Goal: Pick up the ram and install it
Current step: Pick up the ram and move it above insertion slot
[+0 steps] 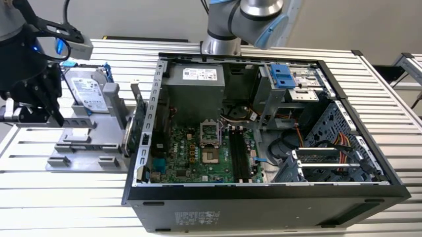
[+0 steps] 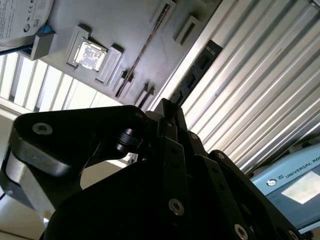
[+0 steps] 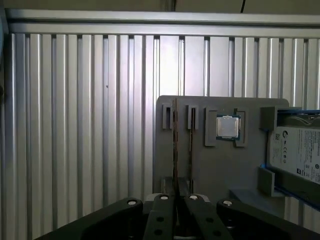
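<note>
At the exterior view's left the black gripper (image 1: 46,106) hangs over a grey fixture tray (image 1: 79,158) that carries a silver hard drive (image 1: 89,91) in blue clips. In both wrist views the gripper (image 2: 167,105) looks drawn together with a ram stick between its jaws. Another ram (image 3: 175,145) stick stands on edge in a slot of the tray, seated between its holder blocks, with a processor chip (image 3: 228,126) just beside it. In the second wrist view that other stick shows as a thin dark line apart from the gripper, which holds its own stick above the tray, so I judge the pick to be made. Taking such a stick calls for the jaws to part, line up along its long edge and close squarely on its flat sides. A tilted grip could jam it in the slot. Further right, an upright green circuit card (image 1: 135,123) stands at the tray's edge, just beside the open computer case (image 1: 264,195). Inside lie the motherboard (image 1: 191,153) and its long black memory slots (image 1: 238,153), which look unfilled, then a metal drive cage (image 1: 329,158). The arm's base (image 1: 221,29) rises behind the case. Everything rests on a ribbed aluminium surface (image 1: 66,197), with a plain pale wall (image 1: 132,19) behind.
</note>
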`<action>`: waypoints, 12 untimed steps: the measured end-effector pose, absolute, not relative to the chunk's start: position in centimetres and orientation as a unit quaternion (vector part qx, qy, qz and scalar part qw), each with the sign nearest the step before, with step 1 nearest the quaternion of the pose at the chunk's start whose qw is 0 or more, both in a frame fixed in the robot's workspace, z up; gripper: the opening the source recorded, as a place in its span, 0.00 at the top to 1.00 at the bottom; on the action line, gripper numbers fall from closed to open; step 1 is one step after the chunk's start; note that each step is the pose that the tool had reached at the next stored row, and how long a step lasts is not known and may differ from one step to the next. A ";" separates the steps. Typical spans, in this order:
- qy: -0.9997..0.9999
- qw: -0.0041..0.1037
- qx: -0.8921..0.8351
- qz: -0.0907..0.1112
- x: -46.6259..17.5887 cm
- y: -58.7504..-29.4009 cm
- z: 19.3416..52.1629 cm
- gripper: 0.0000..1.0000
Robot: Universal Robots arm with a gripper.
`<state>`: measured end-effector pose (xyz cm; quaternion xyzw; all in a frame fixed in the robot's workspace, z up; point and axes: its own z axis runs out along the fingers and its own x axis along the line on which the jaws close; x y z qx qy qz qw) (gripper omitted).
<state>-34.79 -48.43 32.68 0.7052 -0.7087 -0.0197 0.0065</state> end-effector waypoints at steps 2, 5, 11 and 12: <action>-0.709 0.006 0.705 -0.020 -34.8 -48.4 32.9 1.00; -0.709 0.006 0.705 -0.019 -34.8 -48.4 33.3 1.00; -0.709 0.005 0.705 -0.019 -34.8 -48.4 33.9 1.00; -0.709 0.006 0.705 -0.019 -34.8 -48.4 34.1 1.00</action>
